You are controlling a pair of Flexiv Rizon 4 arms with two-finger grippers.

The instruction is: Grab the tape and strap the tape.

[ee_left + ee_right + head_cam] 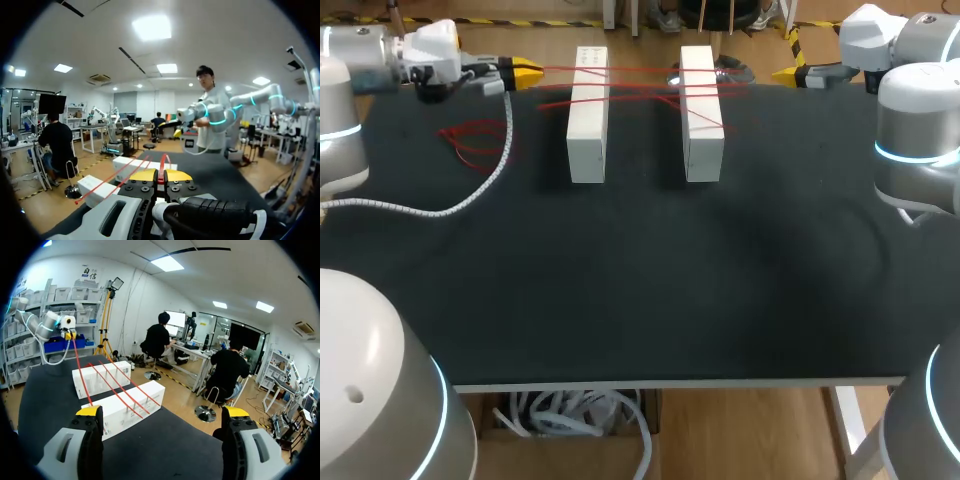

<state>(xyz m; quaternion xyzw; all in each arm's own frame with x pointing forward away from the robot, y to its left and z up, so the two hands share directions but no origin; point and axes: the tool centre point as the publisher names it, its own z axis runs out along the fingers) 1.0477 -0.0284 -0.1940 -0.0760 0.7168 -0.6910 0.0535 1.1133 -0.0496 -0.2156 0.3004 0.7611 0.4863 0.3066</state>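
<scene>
Toward twelve o'clock on a matte black tabletop, one white rectangular block lying lengthwise, and to its three o'clock side, apart from it and parallel, a second white rectangular block. Stretched across the tops of both, several strands of thin red tape, some straight, some slanting. At about ten o'clock, near the far edge, the left gripper, pointing toward three o'clock, yellow tips pressed together with the tape nipped between them. Plain in the left wrist view too: tips closed flat on a red sliver, strands running ahead to the blocks. Opposite, at about two o'clock by the far edge, the right gripper, pointing toward nine o'clock, fingers spread wide and holding nothing. From the right wrist view, both blocks ahead of those open fingers, red strands slanting over their tops. Also at ten o'clock, nearer than the left gripper, a loose tangle of red tape flat on the tabletop, just beside a white coiled cable trailing off toward nine o'clock.
</scene>
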